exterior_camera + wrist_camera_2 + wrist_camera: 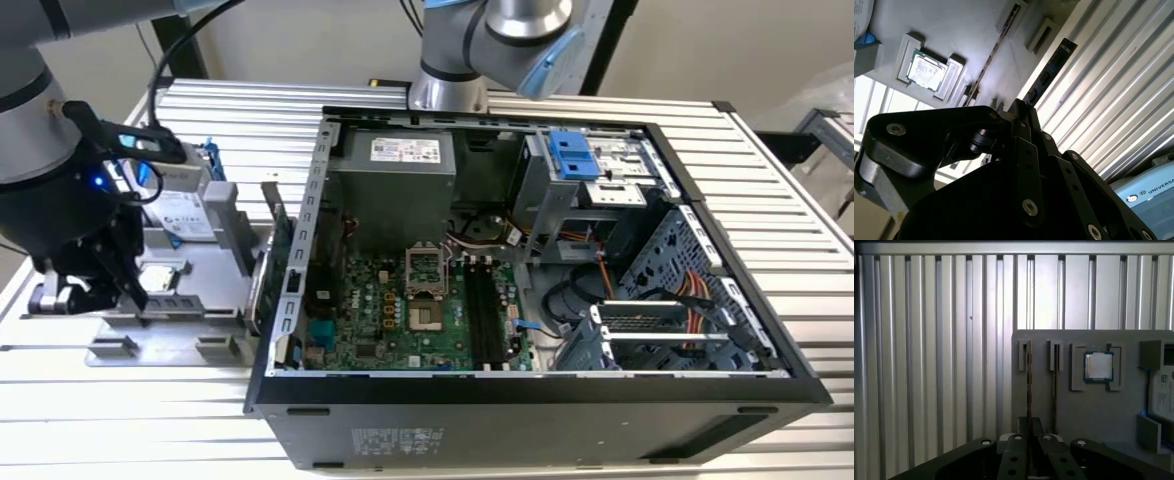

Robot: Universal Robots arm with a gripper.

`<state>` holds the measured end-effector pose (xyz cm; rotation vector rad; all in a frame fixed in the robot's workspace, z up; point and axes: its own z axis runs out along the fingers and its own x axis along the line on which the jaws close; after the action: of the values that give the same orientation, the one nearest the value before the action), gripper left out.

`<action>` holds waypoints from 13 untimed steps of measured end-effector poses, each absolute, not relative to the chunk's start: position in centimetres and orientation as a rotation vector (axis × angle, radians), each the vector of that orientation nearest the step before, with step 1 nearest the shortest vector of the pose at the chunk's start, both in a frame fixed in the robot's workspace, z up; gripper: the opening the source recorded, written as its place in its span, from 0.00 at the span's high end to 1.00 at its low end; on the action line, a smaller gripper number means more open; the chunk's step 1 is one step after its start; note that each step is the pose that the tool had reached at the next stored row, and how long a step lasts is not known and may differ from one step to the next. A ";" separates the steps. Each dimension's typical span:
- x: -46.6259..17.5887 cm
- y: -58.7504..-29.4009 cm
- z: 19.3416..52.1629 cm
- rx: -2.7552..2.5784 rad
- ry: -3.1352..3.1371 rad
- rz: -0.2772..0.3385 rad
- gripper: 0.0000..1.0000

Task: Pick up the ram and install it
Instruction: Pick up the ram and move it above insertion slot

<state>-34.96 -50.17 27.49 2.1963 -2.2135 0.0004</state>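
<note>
gripper [1029,426] fingers closed tight on ram [1050,72], thin dark stick jutting out past the fingertips, edge-on in first wrist view, over grey fixture tray [150,345] by its 2 narrow slots, tray just beside open PC case [534,400], on exterior view's left

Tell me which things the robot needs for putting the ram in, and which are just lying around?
For the job: the ram, gripped by the gripper; the memory slots in the open computer case.

Just lying about: the processor chip and the hard drive, both on the gray tray.
</note>
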 end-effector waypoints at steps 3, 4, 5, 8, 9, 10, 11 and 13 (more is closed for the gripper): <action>-35.0 -50.2 27.8 2.196 -2.214 0.000 1.00; -35.0 -50.2 27.9 2.196 -2.214 0.000 1.00; -35.0 -50.2 28.0 2.196 -2.214 0.000 1.00; -35.0 -50.2 28.3 2.196 -2.214 0.000 1.00; -35.0 -50.2 28.4 2.196 -2.214 0.000 1.00; -35.0 -50.2 28.5 2.196 -2.214 0.000 1.00; -35.0 -50.2 28.6 2.196 -2.214 0.000 1.00; -35.0 -50.2 28.8 2.196 -2.214 0.000 1.00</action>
<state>-34.96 -50.17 28.77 2.1962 -2.2136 0.0003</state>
